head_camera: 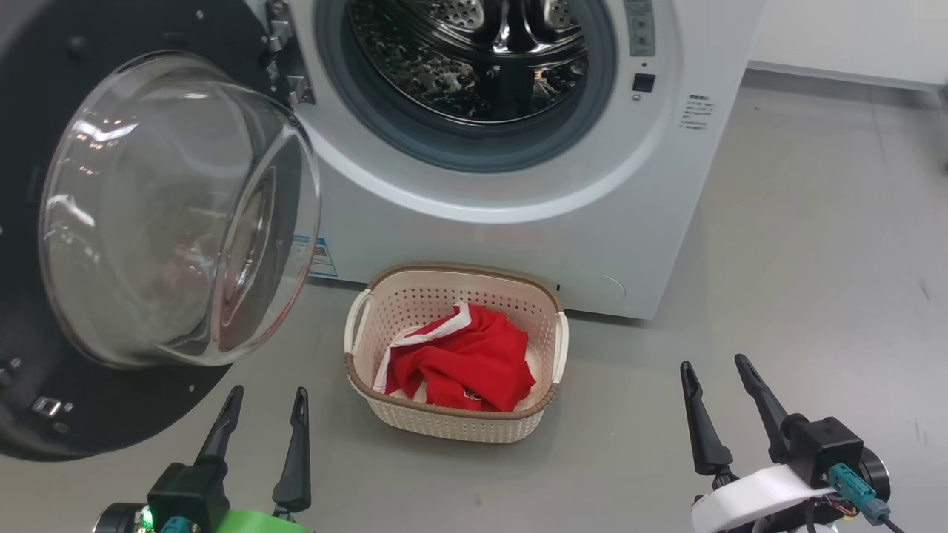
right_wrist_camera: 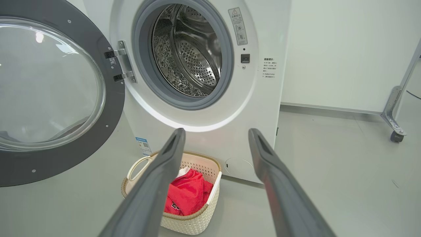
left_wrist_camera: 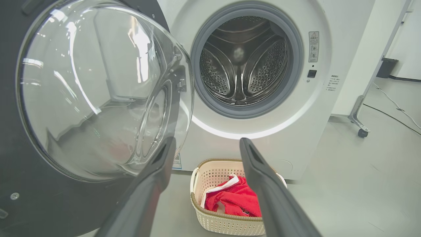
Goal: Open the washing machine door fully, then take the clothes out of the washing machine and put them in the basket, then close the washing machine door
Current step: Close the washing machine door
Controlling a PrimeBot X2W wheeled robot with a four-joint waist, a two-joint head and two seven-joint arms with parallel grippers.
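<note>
Washing machine (head_camera: 518,244) with door (head_camera: 178,207) swung wide to the left on its hinge, steel drum (head_camera: 481,59) exposed. Red clothes (head_camera: 466,363) with white trim heaped inside the cream basket (head_camera: 452,426), set on the grey floor (head_camera: 778,296) just in front of the machine, below the drum opening. Left gripper (head_camera: 268,392) at lower left, near the door's black rim, fingers spread wide, holding nothing. Right gripper (head_camera: 712,363) at lower right, apart from the basket, likewise spread wide and empty.
</note>
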